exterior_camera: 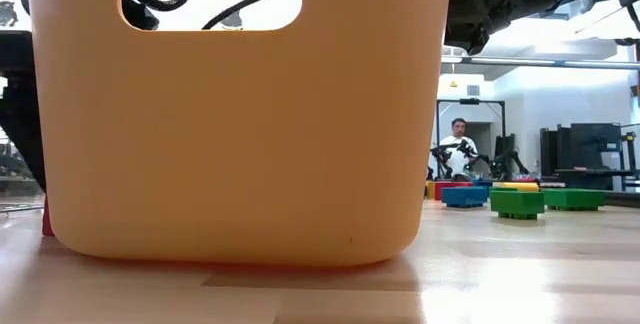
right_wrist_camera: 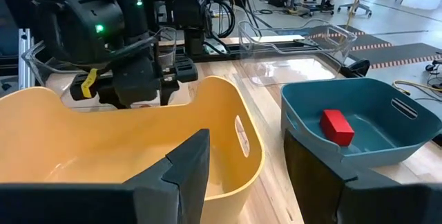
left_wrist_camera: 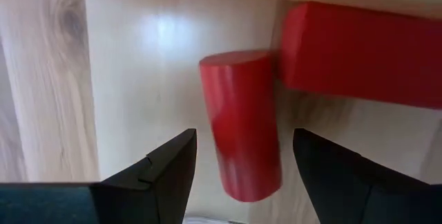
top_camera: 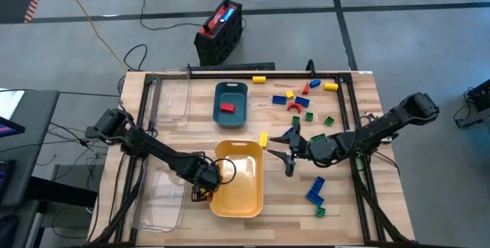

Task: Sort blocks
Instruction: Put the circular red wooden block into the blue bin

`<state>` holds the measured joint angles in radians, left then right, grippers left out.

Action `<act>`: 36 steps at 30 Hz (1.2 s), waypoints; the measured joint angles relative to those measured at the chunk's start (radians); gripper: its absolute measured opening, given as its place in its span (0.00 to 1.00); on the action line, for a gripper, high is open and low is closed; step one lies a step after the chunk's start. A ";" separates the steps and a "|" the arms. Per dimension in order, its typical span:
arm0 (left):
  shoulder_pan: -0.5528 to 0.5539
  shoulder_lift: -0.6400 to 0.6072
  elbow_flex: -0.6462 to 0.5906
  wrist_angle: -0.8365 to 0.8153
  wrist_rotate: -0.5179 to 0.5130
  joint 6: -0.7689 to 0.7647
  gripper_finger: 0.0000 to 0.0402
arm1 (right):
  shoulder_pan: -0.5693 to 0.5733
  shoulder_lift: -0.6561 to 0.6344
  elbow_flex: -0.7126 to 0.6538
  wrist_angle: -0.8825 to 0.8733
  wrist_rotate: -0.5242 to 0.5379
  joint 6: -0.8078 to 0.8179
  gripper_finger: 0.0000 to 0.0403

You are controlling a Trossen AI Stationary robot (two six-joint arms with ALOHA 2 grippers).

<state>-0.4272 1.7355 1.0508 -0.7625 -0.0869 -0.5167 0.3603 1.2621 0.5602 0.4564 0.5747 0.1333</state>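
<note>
Low and left of centre in the high view, the left gripper (left_wrist_camera: 238, 175) stands parted around a red cylinder block (left_wrist_camera: 239, 124), seemingly not gripping, while the right gripper (top_camera: 289, 155), open and empty, hovers right of the yellow tray (top_camera: 239, 202).

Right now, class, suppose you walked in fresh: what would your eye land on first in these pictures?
The big yellow tray at the table's near middle, with the left tool at its left side, open over a red cylinder block lying against another red block. Next, the teal tray holding one red block, and loose coloured blocks scattered to the right.
</note>
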 joint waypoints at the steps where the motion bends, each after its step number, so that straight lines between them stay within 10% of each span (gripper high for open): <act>1: 0.001 0.000 -0.002 0.003 0.000 0.000 0.59 | 0.000 0.000 0.000 0.002 0.000 -0.002 0.49; 17: 0.024 -0.003 -0.055 0.071 0.026 0.071 0.32 | -0.001 0.000 0.000 0.000 0.000 -0.002 0.49; 36: 0.050 -0.009 0.043 -0.139 -0.040 0.137 0.32 | 0.000 0.000 0.000 0.000 0.000 0.000 0.49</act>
<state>-0.3769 1.7261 1.0943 -0.9017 -0.1267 -0.3798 0.3599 1.2621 0.5602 0.4568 0.5747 0.1333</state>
